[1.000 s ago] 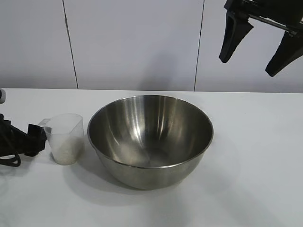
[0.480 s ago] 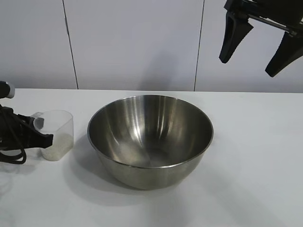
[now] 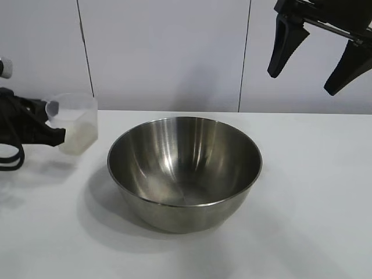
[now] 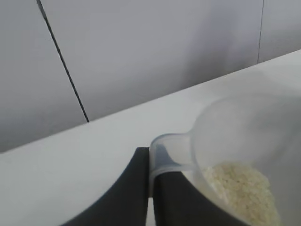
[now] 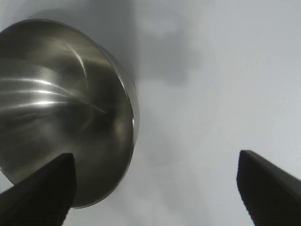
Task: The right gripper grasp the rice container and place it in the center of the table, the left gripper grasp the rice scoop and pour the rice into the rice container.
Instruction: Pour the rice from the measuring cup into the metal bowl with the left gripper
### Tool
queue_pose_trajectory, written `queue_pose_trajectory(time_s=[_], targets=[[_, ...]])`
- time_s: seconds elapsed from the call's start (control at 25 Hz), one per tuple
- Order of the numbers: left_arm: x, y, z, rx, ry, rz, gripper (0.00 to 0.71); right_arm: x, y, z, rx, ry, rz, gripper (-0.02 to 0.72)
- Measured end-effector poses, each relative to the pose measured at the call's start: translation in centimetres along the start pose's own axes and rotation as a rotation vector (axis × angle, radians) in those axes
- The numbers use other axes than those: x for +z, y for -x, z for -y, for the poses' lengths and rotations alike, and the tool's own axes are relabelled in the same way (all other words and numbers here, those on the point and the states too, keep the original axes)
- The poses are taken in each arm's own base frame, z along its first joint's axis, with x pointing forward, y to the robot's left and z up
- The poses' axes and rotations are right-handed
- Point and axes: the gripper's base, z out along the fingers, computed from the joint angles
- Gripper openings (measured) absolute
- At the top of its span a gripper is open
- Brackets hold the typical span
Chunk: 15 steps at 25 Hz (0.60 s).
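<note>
Rice scoop (image 3: 75, 123) holds rice (image 4: 242, 188); rice container (image 3: 184, 171) seemingly empty.

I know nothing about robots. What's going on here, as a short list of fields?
Bowl: steel bowl on the table, nothing in it
Cup: clear cup held off the table, left of the bowl
Rice: rice inside the cup, none poured
Left gripper: left gripper shut on the cup's handle
Right gripper: right gripper open, high above the table at right, holding nothing
</note>
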Motion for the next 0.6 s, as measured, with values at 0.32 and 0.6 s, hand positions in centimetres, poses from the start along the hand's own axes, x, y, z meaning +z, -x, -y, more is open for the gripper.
queue_pose_trajectory(time_s=[0.32,0.6], targets=[[1.9,6.2,2.3,0.347,-0.123,-0.011,0.008,0.0,0.0,0.0,0.0,0.001,0.001,0.643],[3.2,9.3,6.5,0.699,-0.269,-0.006,0.008,0.0,0.0,0.0,-0.004,0.001,0.002,0.643]])
